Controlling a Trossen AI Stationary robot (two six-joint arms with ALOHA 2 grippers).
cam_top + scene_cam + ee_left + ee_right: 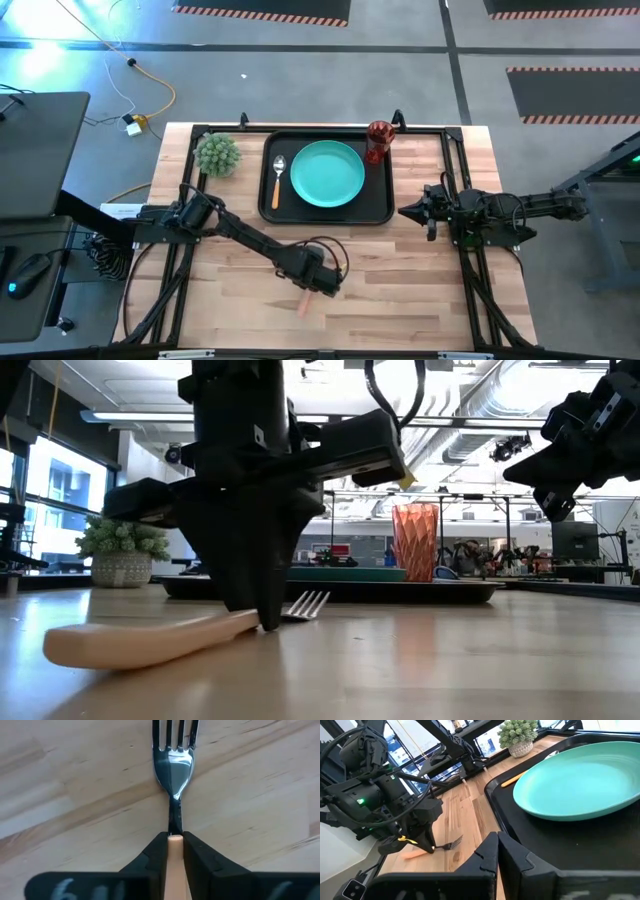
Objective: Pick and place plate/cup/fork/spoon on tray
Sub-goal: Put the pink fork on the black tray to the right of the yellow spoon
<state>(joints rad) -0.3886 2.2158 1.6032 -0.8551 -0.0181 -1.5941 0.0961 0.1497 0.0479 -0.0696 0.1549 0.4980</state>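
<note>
We counted one tray [378, 200], one plate [327, 173], one cup [379, 140], one spoon [277, 180], one fork [174, 760], one potted plant [217, 155] and two grippers

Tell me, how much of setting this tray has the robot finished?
Most of it. The plate, spoon and cup already sit on the tray. The left gripper is closed around the fork, which lies on the bare table, not yet lifted. Carrying the fork to the tray is all that remains. The right gripper waits shut beside the tray.
</note>
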